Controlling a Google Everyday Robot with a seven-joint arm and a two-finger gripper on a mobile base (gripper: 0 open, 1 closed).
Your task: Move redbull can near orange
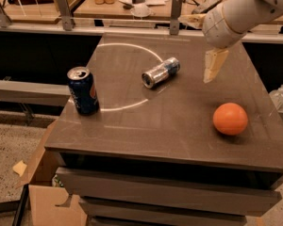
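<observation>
**Claw.** The gripper [213,68] hangs tip-down over the far right part of the table [146,126]. It is clear of the surface, touches nothing and carries nothing. It is fully apart.

**Task item, location.** The redbull can [161,72] lies to the left of the claw, near it and about level with it, with bare tabletop between them.

**Destination.** The orange [230,118] sits nearer the camera than the claw and slightly to its right, close to the table's right edge.

**Bystander.** A Pepsi can [83,91] stands upright well to the claw's left, beyond the redbull can.

**Hazards, as judged from here.**
- The redbull can lies on its side, so it will probably roll. If you brush it on the way down, expect it to roll out of the claw's reach.
- Its wall is smooth metal. A hold placed off-centre or along its length could let it slip or swing.
- The orange is also round and sits near the edge. If you set the can down against it, you may push it off the table.
- Reaching too far left would bring you to the wrong can.

**Task item, appearance.** Slim and silver with blue patches and a trace of red. It is narrower than the Pepsi can. It lies diagonally, its nearer end pointing away from the claw and its farther end angled back toward it.
</observation>
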